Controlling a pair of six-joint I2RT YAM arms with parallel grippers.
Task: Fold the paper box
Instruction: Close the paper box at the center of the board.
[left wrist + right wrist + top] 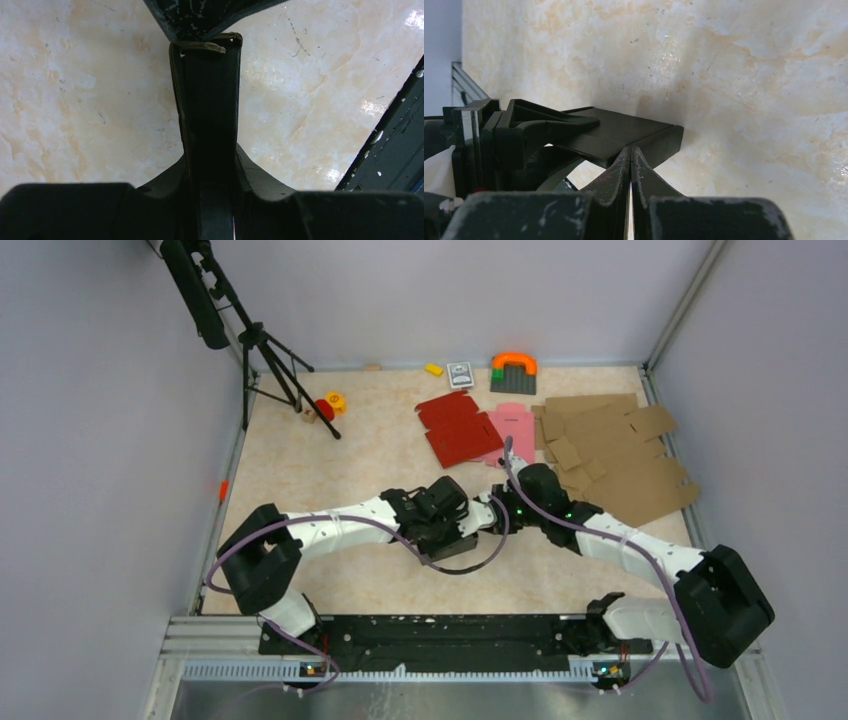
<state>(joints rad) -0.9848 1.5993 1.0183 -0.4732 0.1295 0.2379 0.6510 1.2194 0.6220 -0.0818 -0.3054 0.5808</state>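
Note:
The black paper box (pixel 455 544) is folded into a box shape and held a little above the tabletop at the middle. In the left wrist view the paper box (pixel 207 110) runs straight out from my left gripper (pixel 212 167), which is shut on it. My left gripper (pixel 440 512) comes in from the left. My right gripper (pixel 490 512) meets it from the right. In the right wrist view the right gripper (pixel 630 150) has its fingers pressed together, tips against the end edge of the box (pixel 624 131). No card shows between them. Its scratched fingers (pixel 200 15) touch the box's frayed far end.
A red blank (pixel 458 427) and a pink blank (pixel 512 425) lie behind the grippers, brown cardboard blanks (pixel 610 455) at the back right. A tripod (pixel 265 360) stands at the back left. Small toys (pixel 514 370) sit along the back wall. A metal rail (pixel 400 665) edges the near side.

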